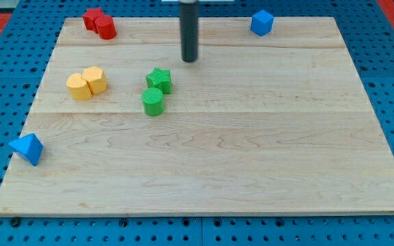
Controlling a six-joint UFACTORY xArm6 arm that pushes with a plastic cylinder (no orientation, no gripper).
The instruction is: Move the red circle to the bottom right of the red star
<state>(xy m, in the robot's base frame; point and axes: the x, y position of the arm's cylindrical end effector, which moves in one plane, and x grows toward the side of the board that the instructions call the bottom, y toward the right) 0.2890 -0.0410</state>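
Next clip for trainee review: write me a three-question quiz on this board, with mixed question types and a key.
1. True or false: the red circle block touches the red star block.
2. Which block lies nearest my tip? A) green star block B) blue cube block C) blue pyramid-like block
3. Fill in: the green cylinder block sits just toward the view's ___ of the green star block.

Key: 1 true; 2 A; 3 bottom.

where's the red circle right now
The red circle sits near the board's top-left corner in the camera view, touching the red star on the star's lower right. My tip is well off to its right, above the green star.
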